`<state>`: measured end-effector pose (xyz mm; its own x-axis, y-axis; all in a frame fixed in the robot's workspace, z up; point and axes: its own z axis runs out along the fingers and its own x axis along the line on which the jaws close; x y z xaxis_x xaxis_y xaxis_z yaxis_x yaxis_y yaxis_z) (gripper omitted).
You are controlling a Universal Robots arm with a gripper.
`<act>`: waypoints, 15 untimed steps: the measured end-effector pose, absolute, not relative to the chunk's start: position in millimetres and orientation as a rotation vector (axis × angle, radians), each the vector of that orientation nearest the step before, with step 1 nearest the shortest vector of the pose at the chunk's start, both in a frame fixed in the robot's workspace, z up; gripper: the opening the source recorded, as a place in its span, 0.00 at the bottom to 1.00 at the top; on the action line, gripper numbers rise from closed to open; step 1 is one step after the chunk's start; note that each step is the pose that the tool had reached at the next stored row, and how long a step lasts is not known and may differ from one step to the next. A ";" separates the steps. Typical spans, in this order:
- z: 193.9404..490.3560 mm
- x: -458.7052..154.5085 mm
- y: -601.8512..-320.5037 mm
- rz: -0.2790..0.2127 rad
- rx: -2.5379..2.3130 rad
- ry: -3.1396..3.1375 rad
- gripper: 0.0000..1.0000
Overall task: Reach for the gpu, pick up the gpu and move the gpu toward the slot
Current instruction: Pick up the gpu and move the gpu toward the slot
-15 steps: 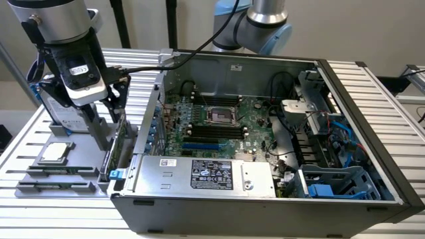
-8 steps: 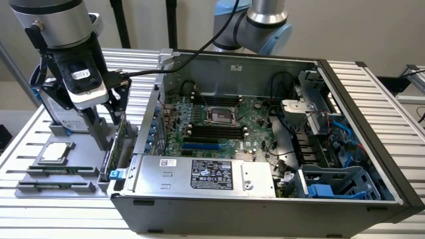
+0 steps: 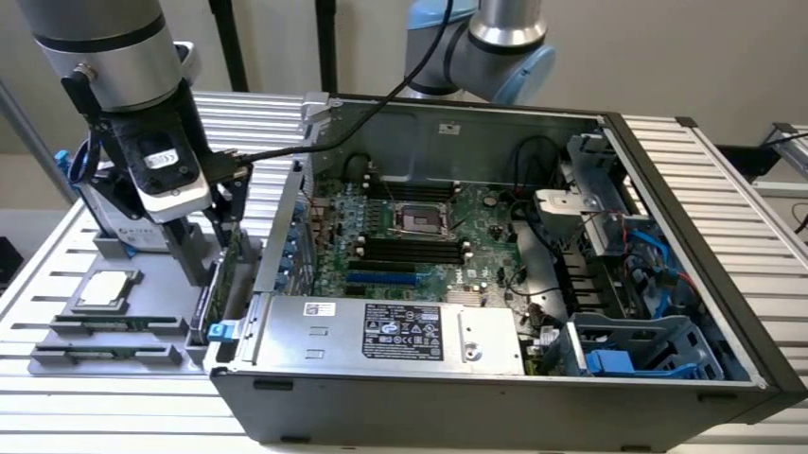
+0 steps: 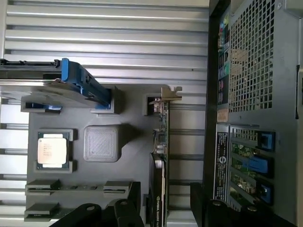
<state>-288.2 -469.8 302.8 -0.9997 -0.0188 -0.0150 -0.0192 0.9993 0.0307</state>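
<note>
Right now, in the exterior view, we see the gripper [image 3: 215,248] low over the grey fixture tray [image 3: 114,369] just outside the open computer case [image 3: 505,407]. The gpu [image 3: 218,288] stands on its long edge in the part of the tray nearest the case wall. The fingers hang on either side of the card, so we judge the reach nearly finished and the grasp not yet made. In the wrist view, the gpu [image 4: 161,156] runs parallel to the case [image 4: 255,71] and just beside it, with its metal bracket [image 4: 166,93] at the end away from the gripper. The gripper [image 4: 163,208] stands wide, one dark finger on the side toward the case and one on the side away, with a gap to the card on each side. To do this step well, we would centre the card between the jaws, hold the wrist square to the board, close on its flat faces rather than on raised parts, and mind the finger nearest the case, which seems to have little room.
</note>
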 end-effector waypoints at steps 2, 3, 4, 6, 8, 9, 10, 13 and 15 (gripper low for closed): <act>299.2 -288.2 -469.8 0.048 -0.030 3.126 0.54; 297.4 -288.2 -469.8 0.048 -0.030 3.127 0.54; 295.6 -288.2 -469.8 0.048 -0.030 3.127 0.54; 292.4 -288.2 -469.8 0.048 -0.030 3.128 0.54; 291.9 -288.2 -469.8 0.048 -0.030 3.130 0.54; 291.9 -288.3 -469.8 0.048 -0.030 3.130 0.54; 291.9 -288.2 -469.8 0.048 -0.030 3.130 0.54; 291.7 -288.2 -469.8 0.048 -0.030 3.130 0.54; 291.7 -288.2 -469.8 0.048 -0.030 3.130 0.54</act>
